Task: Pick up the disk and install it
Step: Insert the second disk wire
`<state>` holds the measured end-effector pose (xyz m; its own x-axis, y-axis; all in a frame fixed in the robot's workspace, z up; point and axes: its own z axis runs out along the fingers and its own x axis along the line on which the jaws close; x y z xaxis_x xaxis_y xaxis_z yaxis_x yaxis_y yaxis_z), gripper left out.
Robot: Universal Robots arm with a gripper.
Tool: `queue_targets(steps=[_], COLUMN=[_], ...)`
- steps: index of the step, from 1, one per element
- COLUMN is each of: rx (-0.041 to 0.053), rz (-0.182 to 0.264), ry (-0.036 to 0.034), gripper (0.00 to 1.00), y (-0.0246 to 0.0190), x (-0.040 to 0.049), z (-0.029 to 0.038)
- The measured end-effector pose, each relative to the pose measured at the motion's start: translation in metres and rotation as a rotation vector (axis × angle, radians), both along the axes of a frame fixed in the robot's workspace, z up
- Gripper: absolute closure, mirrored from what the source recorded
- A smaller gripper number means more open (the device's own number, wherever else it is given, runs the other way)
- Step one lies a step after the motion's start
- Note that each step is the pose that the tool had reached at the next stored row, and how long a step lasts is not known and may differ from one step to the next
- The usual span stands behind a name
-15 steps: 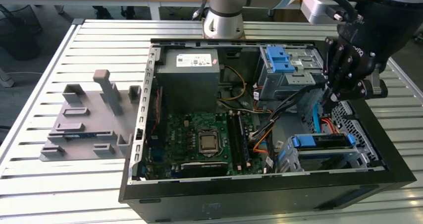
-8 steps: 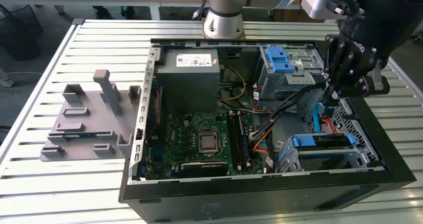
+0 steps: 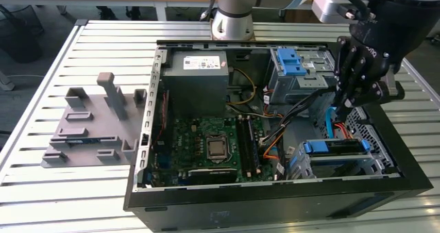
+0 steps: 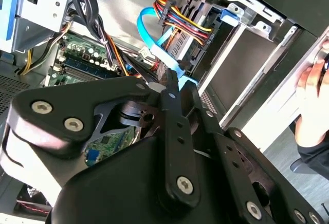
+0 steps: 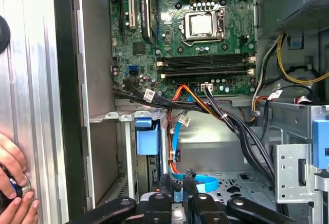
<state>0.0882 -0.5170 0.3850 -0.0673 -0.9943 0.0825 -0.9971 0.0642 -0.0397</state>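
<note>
Inside the open black computer case (image 3: 275,202), the robot's black hand (image 3: 347,105) hangs above one blue-framed silver disk (image 3: 335,147), its grip state unclear.

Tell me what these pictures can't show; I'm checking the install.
Disk: exterior view, body hidden inside its bay; seating unclear.
Blue cable: second wrist view, far end hidden behind the gripper.
Hand: first wrist view, cut off by the edge.

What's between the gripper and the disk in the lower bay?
In the exterior view, a blue flat cable hangs between the gripper and the disk.
</note>
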Motion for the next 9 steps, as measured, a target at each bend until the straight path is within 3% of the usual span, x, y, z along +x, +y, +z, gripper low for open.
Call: queue_targets(steps=[6, 7, 9], rx=[0.0001, 0.0, 0.0001], rz=[0.0, 0.0, 0.0], ry=[0.0, 0.0, 0.0], gripper=[0.75, 0.69, 0.69], y=[0.0, 0.0, 0.0], x=[0.0, 0.0, 0.0], z=[-0.0027, -0.0032, -0.0042])
